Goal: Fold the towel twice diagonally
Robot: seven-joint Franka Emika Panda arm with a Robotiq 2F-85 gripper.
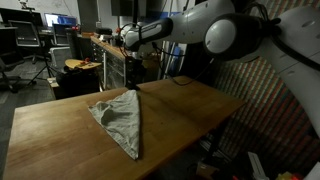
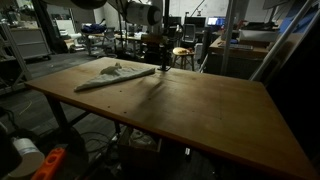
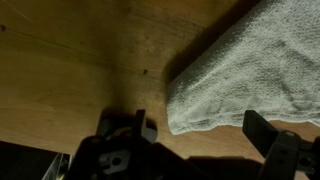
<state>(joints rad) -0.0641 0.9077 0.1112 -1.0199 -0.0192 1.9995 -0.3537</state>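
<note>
A pale grey towel (image 1: 120,121) lies on the wooden table (image 1: 190,120), folded into a long triangle. It also shows as a flat strip in an exterior view (image 2: 112,76). In the wrist view its folded corner (image 3: 250,70) fills the upper right. My gripper (image 1: 134,82) hangs just above the towel's far tip, near the table's back edge; it also shows in an exterior view (image 2: 160,62). In the wrist view the two fingers (image 3: 200,130) stand wide apart with nothing between them; the towel corner lies just beyond them.
The table (image 2: 200,110) stands in a dim lab. Chairs, stools and benches with equipment (image 1: 80,55) stand behind the table. An orange tool (image 2: 50,163) lies on the floor below the table's front edge.
</note>
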